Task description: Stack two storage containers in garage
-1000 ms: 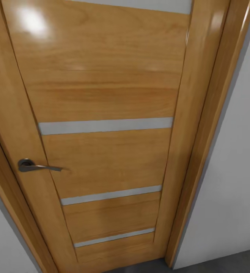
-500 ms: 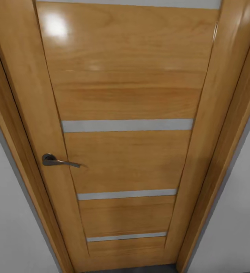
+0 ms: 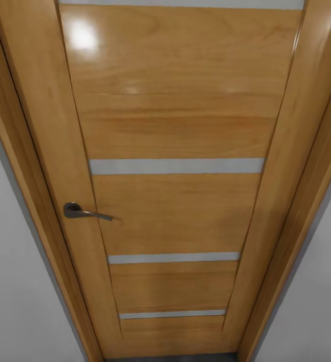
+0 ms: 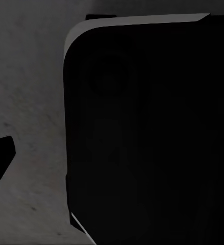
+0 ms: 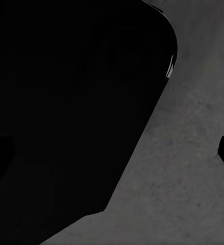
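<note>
Door (image 3: 175, 211) cropped top and bottom — dark bulk (image 4: 152, 132), perhaps robot body, unreadable.

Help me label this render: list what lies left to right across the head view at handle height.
White wall → left door frame → grey door handle → wooden door → right door frame → white wall.

The head view is bright and evenly lit, with a white glare spot high on the glossy wooden door (image 3: 175, 130) and fainter sheen patches below it — the light seems to come from above. The door's lines lean outward toward the top. Both wrist views are dim: a black robot body (image 4: 147, 132) sits unlit against the grey concrete floor (image 5: 193, 168), softly grainy.
</note>
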Controlling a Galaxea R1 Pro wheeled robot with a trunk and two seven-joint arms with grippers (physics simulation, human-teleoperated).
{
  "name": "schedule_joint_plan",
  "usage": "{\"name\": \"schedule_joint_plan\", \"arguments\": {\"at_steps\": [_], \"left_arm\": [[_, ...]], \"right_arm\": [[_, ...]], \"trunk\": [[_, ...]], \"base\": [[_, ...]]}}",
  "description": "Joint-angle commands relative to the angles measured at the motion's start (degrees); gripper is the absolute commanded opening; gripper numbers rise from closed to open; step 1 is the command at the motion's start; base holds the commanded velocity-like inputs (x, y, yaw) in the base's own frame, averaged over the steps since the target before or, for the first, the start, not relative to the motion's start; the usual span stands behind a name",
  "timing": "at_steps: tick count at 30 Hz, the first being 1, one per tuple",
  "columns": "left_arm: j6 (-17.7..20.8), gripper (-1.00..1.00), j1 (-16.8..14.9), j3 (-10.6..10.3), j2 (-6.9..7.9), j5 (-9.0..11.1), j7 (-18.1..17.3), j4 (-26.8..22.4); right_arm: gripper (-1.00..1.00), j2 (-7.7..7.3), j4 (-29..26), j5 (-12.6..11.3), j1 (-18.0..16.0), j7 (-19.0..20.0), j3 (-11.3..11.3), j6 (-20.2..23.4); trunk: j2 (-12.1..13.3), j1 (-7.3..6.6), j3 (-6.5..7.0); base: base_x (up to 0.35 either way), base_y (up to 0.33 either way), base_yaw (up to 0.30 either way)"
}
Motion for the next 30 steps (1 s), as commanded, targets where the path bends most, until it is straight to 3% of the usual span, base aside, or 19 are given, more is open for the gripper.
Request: {"name": "schedule_joint_plan", "arguments": {"at_steps": [1, 8, 30], "left_arm": [[-0.13, 1.00, -0.01, 0.04, 0.00, 0.05, 0.03, -0.01], [-0.13, 1.00, -0.01, 0.04, 0.00, 0.04, 0.04, -0.01], [-0.13, 1.00, -0.01, 0.04, -0.05, 0.03, -0.03, -0.01]], "right_arm": [[1.00, -0.01, 0.00, -0.50, -0.01, -0.01, 0.47, -0.17], [1.00, -0.06, 0.00, -0.56, -0.01, -0.01, 0.48, -0.17], [1.00, -0.02, 0.00, -0.58, -0.01, -0.01, 0.48, -0.17]], "trunk": [[-0.03, 0.00, -0.05], [-0.03, 0.00, -0.05], [-0.03, 0.00, -0.05]], "base": [[0.000, 0.000, 0.238], [0.000, 0.000, 0.159], [0.004, -0.001, 0.007]]}}
